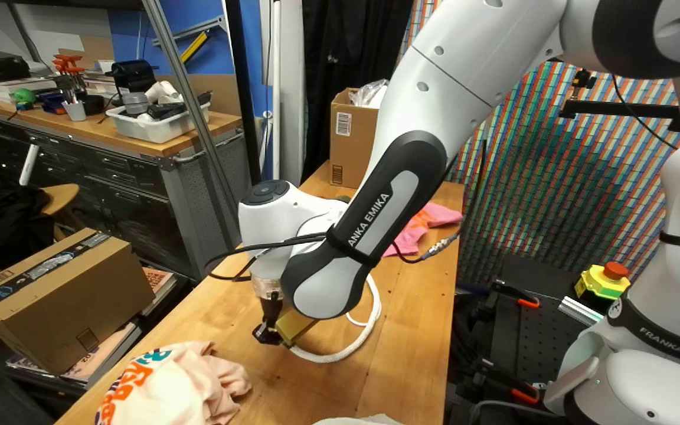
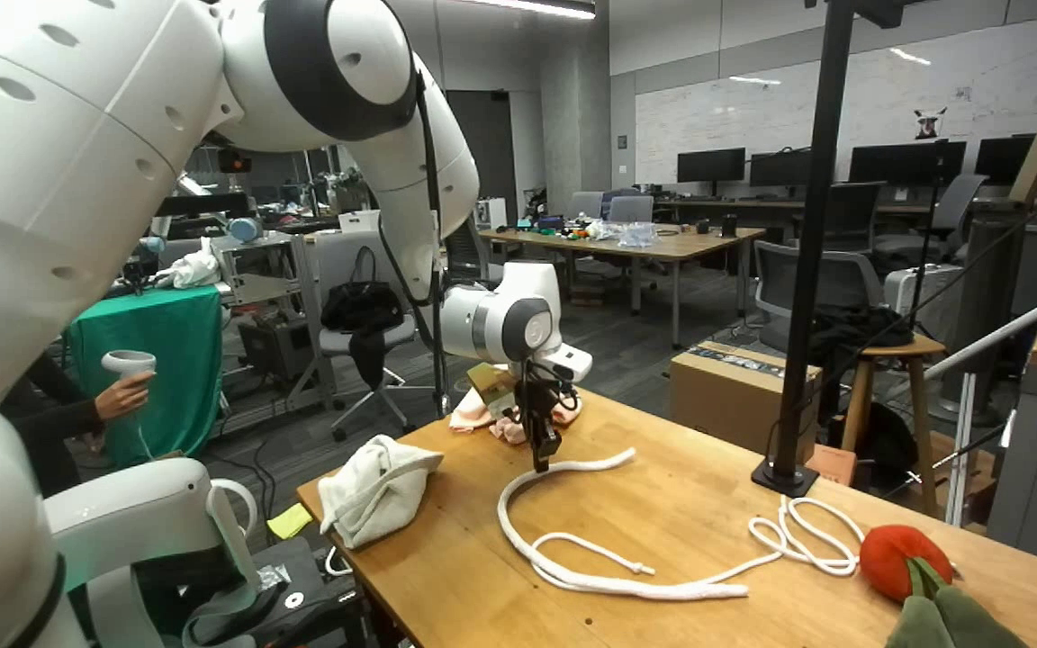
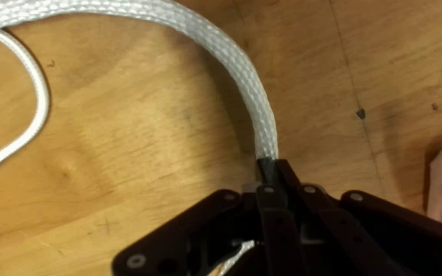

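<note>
A thick white braided rope (image 3: 244,73) curves across the wooden table, and my gripper (image 3: 270,166) is shut on it, fingers pointing down. In the wrist view the rope enters between the black fingertips, and another bit shows under the gripper at the bottom centre. A dark shadow runs beside the rope near the fingertips. A thinner white cord (image 3: 41,103) branches off on the left. Both exterior views show the gripper (image 2: 543,463) low over the table, at the rope (image 2: 635,589) not far from its end. The fingers largely hide the gripped stretch.
A peach printed cloth (image 1: 175,383) lies near the gripper, its edge at the wrist view's right. A whitish cloth (image 2: 379,490), a red plush (image 2: 901,558) with green leaves, a pink cloth (image 1: 405,236) and a cardboard box (image 1: 355,141) sit on the table. A black post (image 2: 807,270) stands at its edge.
</note>
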Controlling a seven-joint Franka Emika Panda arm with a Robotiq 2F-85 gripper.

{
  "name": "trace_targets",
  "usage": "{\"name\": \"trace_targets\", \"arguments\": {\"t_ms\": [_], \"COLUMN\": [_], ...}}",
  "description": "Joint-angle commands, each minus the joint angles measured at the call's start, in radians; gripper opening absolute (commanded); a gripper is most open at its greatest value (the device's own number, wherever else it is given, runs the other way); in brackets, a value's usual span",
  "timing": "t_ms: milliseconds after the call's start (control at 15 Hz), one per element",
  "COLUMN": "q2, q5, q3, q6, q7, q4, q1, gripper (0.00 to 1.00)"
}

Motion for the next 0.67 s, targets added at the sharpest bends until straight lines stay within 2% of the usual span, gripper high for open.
{"name": "trace_targets", "arguments": {"t_ms": [0,267,600], "q2": [0.059,0.093,0.137], "q5": [-0.003,-0.042,-0.105], "q3": [-0.014,-0.057,-0.145], "q6": [0.011,0.005,0.004], "q7": [0.039,0.071,0.131], "q4": [0.109,0.196,0.273], "q1": [0.038,0.079,0.102], "gripper": [0.06,0.06,0.07]}}
